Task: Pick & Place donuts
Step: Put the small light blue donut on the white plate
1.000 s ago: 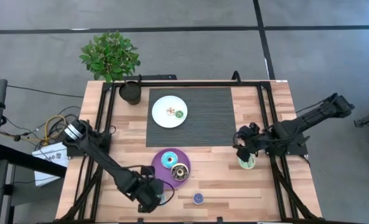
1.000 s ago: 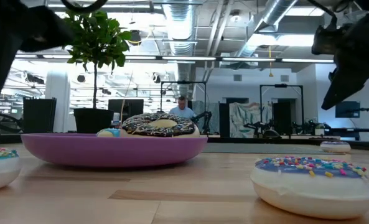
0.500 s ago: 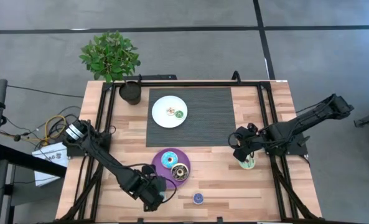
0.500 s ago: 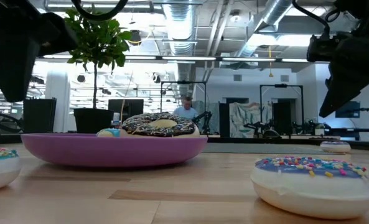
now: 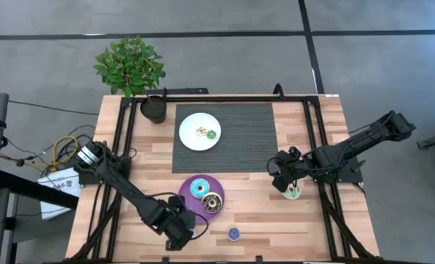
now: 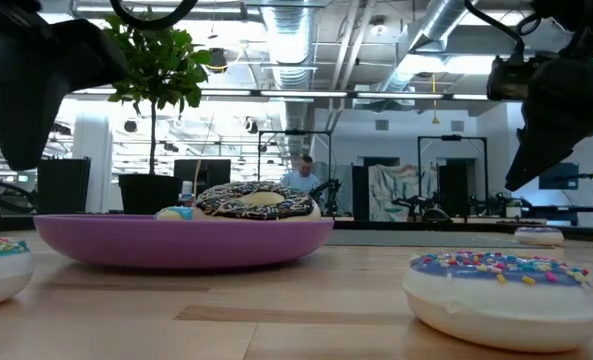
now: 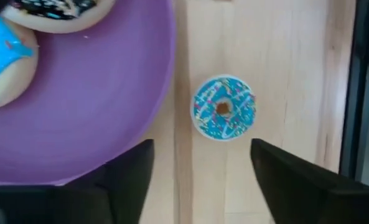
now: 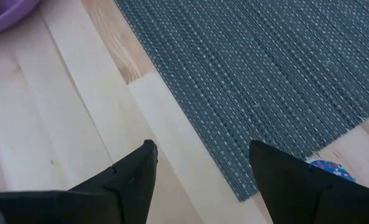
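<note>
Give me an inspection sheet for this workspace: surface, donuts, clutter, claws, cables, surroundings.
Surface: wooden table with a dark mat.
Job's things: blue-iced donut and brown-and-cream donut on the purple plate; cream mini and green mini on the white plate; purple mini, green-iced donut and blue mini on bare wood.
Clutter: potted plant.
Claws: left claw open above the blue mini; right claw open over the mat's edge.
Cables: bundle off the table's left.
Surroundings: distant person.

Two larger donuts, blue-iced [image 5: 199,189] and brown-and-cream [image 5: 212,202], are laid flat together. A green-iced one [image 5: 292,192] and a blue mini [image 7: 223,107] are seen apart.
</note>
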`<action>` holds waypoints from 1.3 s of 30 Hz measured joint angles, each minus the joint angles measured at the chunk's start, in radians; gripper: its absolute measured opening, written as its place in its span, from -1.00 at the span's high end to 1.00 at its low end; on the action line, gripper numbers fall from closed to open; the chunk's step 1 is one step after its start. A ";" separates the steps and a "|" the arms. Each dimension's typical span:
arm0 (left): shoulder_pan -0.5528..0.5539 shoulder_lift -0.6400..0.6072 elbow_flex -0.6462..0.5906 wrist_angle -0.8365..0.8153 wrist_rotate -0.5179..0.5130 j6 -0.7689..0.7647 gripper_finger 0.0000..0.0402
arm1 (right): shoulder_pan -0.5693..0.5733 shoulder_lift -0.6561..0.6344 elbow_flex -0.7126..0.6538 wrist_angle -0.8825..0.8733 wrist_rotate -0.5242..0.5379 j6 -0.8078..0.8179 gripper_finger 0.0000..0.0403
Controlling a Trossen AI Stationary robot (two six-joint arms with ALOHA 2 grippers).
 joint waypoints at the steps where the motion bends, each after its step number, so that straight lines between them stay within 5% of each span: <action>1: 0.000 0.000 0.000 0.000 0.001 0.001 -0.39 | 0.000 0.000 0.000 0.000 0.000 0.000 -0.21; 7: -0.003 0.000 0.000 0.002 0.010 -0.199 -0.62 | 0.000 0.000 0.000 0.000 0.000 0.000 -0.21; 21: -0.007 -0.001 0.000 0.020 -0.056 -0.398 -0.64 | 0.000 0.000 0.000 0.000 0.000 -0.002 -0.21; 39: -0.072 0.220 0.132 0.021 -0.075 -0.177 -0.64 | 0.000 0.000 0.000 -0.023 0.001 -0.029 -0.21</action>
